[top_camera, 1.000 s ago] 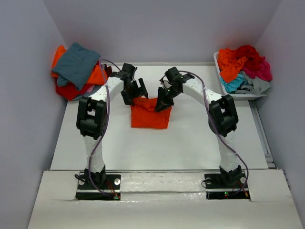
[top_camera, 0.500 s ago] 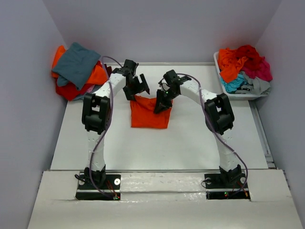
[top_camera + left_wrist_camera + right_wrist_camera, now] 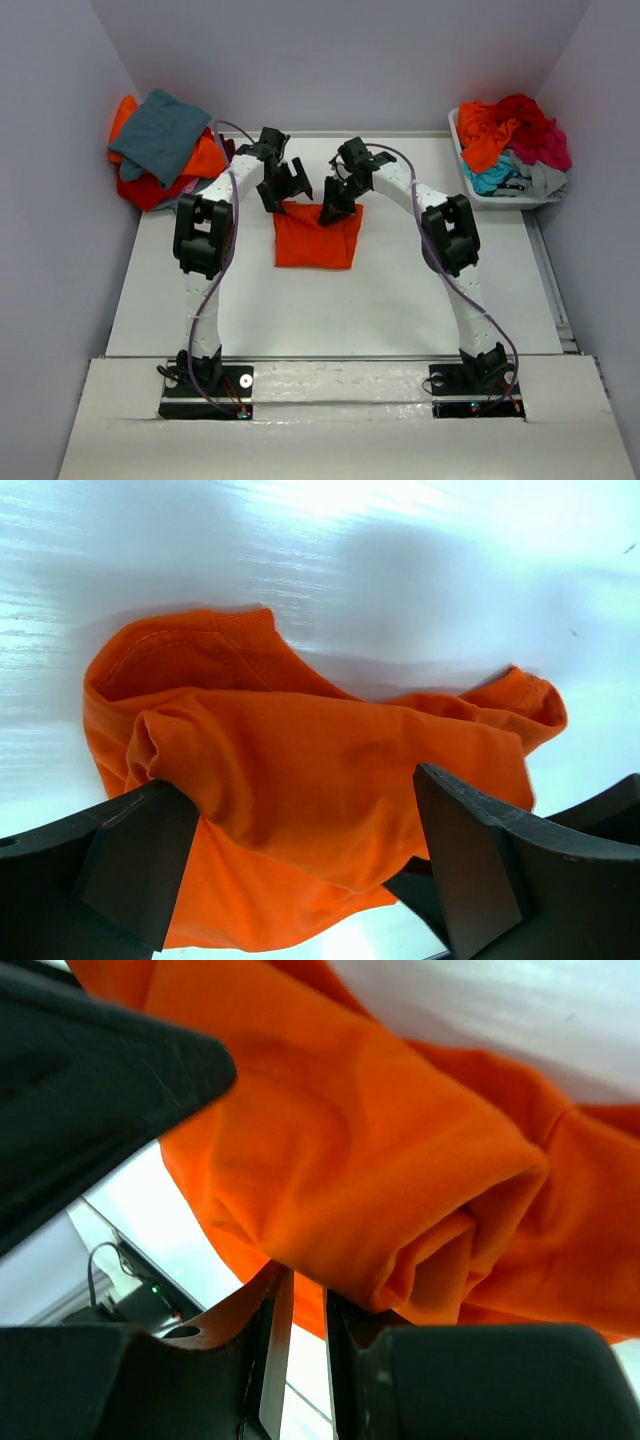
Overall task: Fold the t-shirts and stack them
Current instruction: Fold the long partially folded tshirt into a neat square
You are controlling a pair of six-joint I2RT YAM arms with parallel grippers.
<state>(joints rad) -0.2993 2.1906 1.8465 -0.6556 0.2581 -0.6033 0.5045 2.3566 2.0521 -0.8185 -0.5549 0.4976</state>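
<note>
Now my right gripper (image 3: pixel 335 204), clamped on a fold of the orange t-shirt (image 3: pixel 315 245), has drawn it toward the far edge, squaring the cloth on the table (image 3: pixel 200 290). My left gripper (image 3: pixel 287 188) hovers wide open at its far-left corner. Fold nearly done, I judge.

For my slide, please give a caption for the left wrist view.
Open left gripper above a crumpled bright orange t-shirt on the white table.

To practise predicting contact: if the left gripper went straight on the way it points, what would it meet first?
Probably the orange t-shirt, bunched ahead of the open left gripper, with the table beneath.
</note>
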